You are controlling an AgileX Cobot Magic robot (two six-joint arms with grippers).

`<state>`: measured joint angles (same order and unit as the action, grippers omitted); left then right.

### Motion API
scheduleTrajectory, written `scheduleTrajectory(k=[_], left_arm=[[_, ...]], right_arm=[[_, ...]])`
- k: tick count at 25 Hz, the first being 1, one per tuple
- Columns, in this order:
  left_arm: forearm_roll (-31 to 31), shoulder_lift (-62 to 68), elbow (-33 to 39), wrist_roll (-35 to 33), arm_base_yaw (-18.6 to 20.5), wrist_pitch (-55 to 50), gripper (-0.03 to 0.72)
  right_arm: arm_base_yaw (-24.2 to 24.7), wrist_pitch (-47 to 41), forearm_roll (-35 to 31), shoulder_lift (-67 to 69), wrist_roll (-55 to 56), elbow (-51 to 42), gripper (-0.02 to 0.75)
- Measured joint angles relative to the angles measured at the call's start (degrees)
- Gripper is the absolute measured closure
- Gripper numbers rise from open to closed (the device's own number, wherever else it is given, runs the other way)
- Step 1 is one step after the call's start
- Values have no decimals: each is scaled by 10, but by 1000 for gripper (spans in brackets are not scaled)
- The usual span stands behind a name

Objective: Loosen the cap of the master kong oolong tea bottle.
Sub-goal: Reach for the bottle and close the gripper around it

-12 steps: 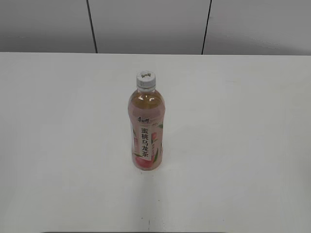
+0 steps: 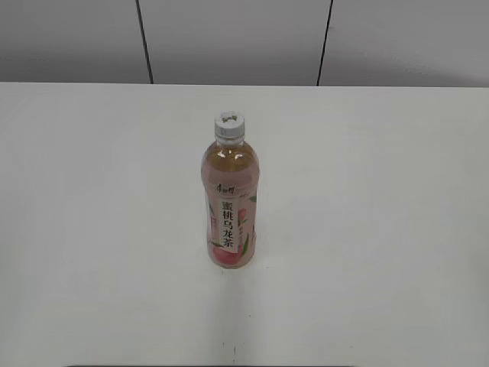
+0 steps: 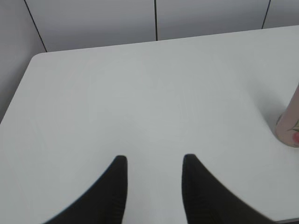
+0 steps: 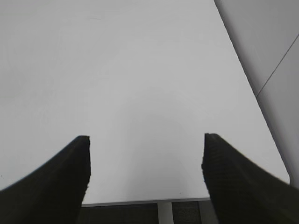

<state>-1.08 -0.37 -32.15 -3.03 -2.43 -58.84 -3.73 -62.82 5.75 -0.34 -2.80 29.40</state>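
I see the master kong oolong tea bottle [image 2: 231, 202] standing upright near the middle of the white table [image 2: 382, 229], long axis vertical, the cap [image 2: 229, 125] on top and nothing touching it, so I judge the loosening not started. From my left gripper [image 3: 154, 175] the bottle sits off to the right: only its base shows at the right edge of the left wrist view [image 3: 290, 126], well apart from the fingertips, which are spread with bare table between them. My right gripper [image 4: 145, 158] has its jaws wide apart too, nothing held, and looks at empty tabletop toward the table's right edge and near right corner; the bottle is not in its view at all, so I can't tell its bearing from there. I judge the left arm the nearer one, likely to steady the body while the other comes down on the cap from above. Surface is plain matte white, flat, with a rounded far left corner; grey wall panels [image 2: 229, 38] with dark seams run behind the far edge
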Motion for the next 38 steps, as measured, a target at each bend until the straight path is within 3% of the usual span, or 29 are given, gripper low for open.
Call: scheduleTrajectory(k=[29,32,38], left_arm=[[5,0,-1,0,0,3,447],[11,12,-10,0,0,66,447],[83,77,-12,0,0,261,447]], right_arm=[[0,0,0,0,0,0,174],[0,0,0,0,0,0,174],[0,0,0,0,0,0,174]])
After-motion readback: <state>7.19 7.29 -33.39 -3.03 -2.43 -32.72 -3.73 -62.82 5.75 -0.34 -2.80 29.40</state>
